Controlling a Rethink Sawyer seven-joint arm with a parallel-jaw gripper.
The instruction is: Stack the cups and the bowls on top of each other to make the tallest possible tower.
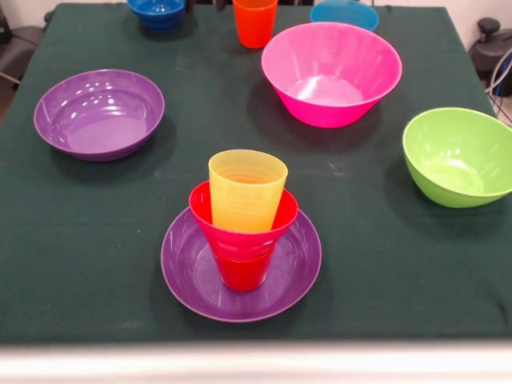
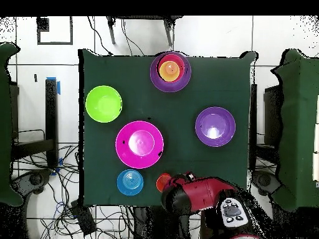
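The tower [image 1: 242, 232] stands near the front edge: a wide shallow purple bowl [image 1: 188, 276] as base, a red cup [image 1: 242, 272] in it, a small crimson bowl [image 1: 204, 212] on the cup, and a yellow cup [image 1: 246, 188] upright in that bowl. It also shows in the overhead view [image 2: 169, 70]. The orange cup [image 1: 254, 22] stands at the far edge, beside the arm in the overhead view [image 2: 163, 182]. The red and black arm [image 2: 193, 196] is drawn back at the robot's side of the table. The gripper is hidden under the arm's end.
Loose bowls lie around the table: a second purple bowl [image 1: 98, 112] [image 2: 215, 126], a big pink bowl [image 1: 330, 72] [image 2: 139, 144], a lime green bowl [image 1: 458, 156] [image 2: 103, 103], a dark blue bowl [image 1: 156, 12] and a light blue bowl [image 1: 344, 12] [image 2: 129, 182].
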